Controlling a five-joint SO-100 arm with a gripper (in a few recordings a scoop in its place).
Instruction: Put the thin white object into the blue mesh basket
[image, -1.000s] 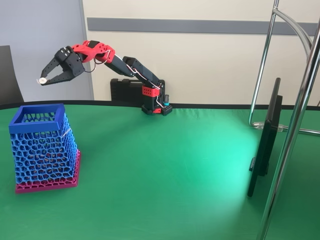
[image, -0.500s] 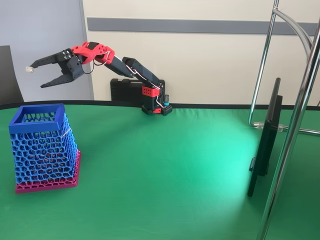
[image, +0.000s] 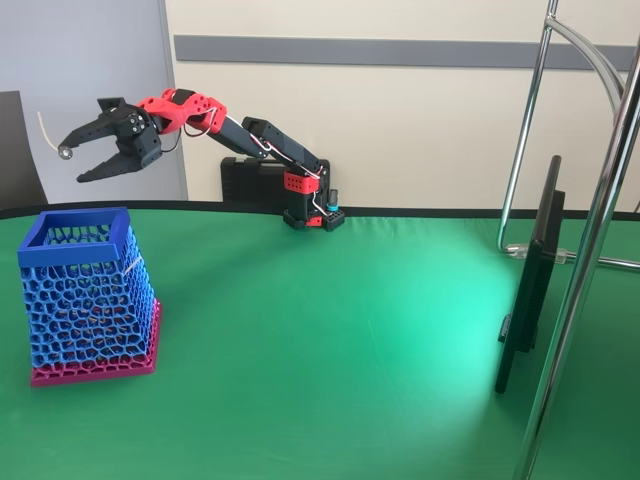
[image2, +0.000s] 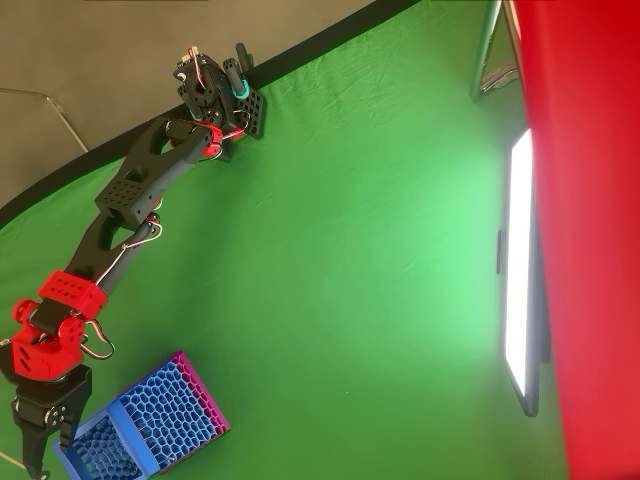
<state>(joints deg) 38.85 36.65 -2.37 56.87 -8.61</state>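
In the fixed view my black-and-red gripper (image: 72, 164) hangs in the air above the blue mesh basket (image: 88, 290), fingertips above the left part of its rim. Its jaws stand apart. The thin white object (image: 47, 130) sits against the upper fingertip, its round knob at the tip and its bent stem rising up to the left. It is clear of the lower finger. The basket stands upright on its magenta base at the left of the green table. From overhead, the gripper (image2: 35, 455) is at the bottom left, right beside the basket's blue rim (image2: 112, 428).
A dark flat monitor (image: 530, 280) stands edge-on at the right, with chrome stand tubes (image: 600, 230) in front of and behind it. A black case (image: 250, 180) lies behind the arm's base. The green cloth (image: 330, 340) stretches between basket and monitor.
The jaws have parted from a pinch on the knob. The gripper has stayed level and shifted slightly left, and the white stick has stayed at the upper fingertip.
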